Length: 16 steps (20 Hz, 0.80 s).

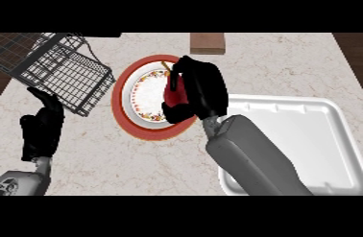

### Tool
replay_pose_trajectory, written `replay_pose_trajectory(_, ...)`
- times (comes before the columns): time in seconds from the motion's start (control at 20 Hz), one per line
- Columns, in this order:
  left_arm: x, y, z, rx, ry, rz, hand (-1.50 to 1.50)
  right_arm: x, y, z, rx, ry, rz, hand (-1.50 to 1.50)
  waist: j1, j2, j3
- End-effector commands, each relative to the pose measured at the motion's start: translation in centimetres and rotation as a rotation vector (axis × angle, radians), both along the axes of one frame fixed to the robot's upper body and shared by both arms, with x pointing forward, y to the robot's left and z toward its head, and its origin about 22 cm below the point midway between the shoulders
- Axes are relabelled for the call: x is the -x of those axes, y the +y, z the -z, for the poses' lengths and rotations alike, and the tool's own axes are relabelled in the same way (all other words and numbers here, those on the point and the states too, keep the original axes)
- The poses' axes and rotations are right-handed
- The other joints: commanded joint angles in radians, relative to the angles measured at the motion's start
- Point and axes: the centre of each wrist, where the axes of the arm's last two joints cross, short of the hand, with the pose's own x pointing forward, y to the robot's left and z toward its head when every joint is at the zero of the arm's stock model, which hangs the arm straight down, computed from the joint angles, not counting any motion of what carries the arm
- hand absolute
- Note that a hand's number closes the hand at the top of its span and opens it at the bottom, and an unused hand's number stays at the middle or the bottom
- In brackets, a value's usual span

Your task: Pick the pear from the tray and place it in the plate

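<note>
My right hand (199, 89) hovers over the right side of the plate (131, 94), fingers curled round a red pear (174, 93) of which only a small part shows between them. The plate is white with a flowered band and a red rim, and it lies on the counter left of the white tray (312, 116). My right forearm crosses the tray's left side. My left hand (41, 128) rests open at the left edge, fingers up, away from the plate.
A black wire basket (60, 70) lies tilted at the back left, close to the plate's left rim. A brown wooden block (208, 43) sits at the back edge behind the plate.
</note>
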Motion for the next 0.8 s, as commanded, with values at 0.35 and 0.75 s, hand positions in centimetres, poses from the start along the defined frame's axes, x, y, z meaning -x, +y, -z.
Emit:
replay_pose_trajectory(0.35, -2.4, -5.1, -1.2, 0.025, -0.057, 0.197, 0.00, -4.2, 4.0, 2.3, 0.266, 0.091, 0.067, 1.50, 0.018, 0.017, -0.003)
replay_pose_trajectory(0.75, -3.3, -5.7, -2.5, 0.036, -0.067, 0.232, 0.00, -4.5, 2.0, 6.7, 0.031, 0.260, 0.102, -1.50, 0.042, 0.030, -0.001)
